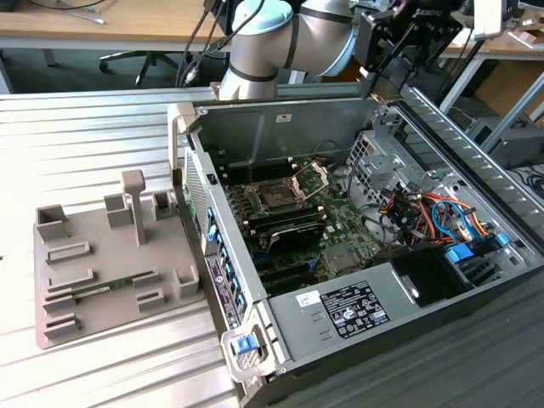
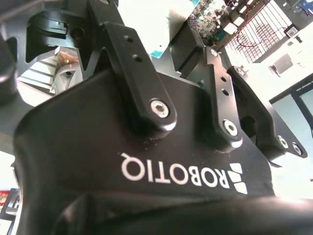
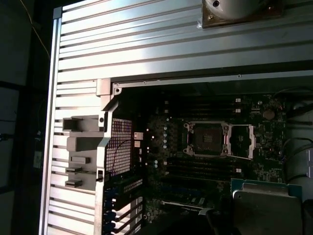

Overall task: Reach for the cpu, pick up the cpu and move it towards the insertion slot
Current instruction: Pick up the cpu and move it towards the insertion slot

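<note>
Tool (image 2: 156,29) grips cpu (image 3: 266,208) by its edges (flat, silver top toward the first wrist camera) off to the side of insertion slot (image 3: 205,138)

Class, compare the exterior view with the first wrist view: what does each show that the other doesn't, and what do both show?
The exterior view adds the robot arm, its hand above the case, the labelled power supply and the coloured cables. The first wrist view adds the cpu, close to the camera. Both show the insertion slot with its frame open, the grey fixture and the ribbed table.
</note>
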You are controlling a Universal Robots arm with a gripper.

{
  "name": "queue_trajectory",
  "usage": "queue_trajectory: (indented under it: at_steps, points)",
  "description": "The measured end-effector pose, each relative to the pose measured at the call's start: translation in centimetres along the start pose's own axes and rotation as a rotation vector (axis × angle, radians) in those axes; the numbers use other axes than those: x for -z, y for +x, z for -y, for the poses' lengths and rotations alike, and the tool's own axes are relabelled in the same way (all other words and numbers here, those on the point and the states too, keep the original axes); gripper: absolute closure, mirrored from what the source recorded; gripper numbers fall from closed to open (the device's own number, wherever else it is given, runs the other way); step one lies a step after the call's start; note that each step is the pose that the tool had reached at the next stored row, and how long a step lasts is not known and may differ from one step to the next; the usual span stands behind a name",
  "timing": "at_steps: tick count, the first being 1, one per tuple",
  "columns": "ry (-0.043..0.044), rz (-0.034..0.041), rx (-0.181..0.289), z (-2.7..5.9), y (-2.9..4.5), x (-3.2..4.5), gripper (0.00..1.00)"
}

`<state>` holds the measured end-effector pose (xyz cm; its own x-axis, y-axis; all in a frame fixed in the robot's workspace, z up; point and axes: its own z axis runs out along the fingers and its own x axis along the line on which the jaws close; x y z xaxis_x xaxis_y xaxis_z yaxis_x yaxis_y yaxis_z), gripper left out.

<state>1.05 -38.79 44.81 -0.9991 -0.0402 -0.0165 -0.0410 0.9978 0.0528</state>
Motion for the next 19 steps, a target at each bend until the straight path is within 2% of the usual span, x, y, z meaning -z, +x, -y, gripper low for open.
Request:
queue_trajectory:
  at_steps: [15, 17, 19]
  points:
    - [-0.0009, 0.0000, 0.000, 0.00, 0.25, -0.41, 0.45]
    - [-0.0070, 0.0006, -0.004, 0.00, 0.27, -0.43, 0.45]
    - [-0.0185, 0.0017, -0.017, 0.00, 0.26, -0.43, 0.45]
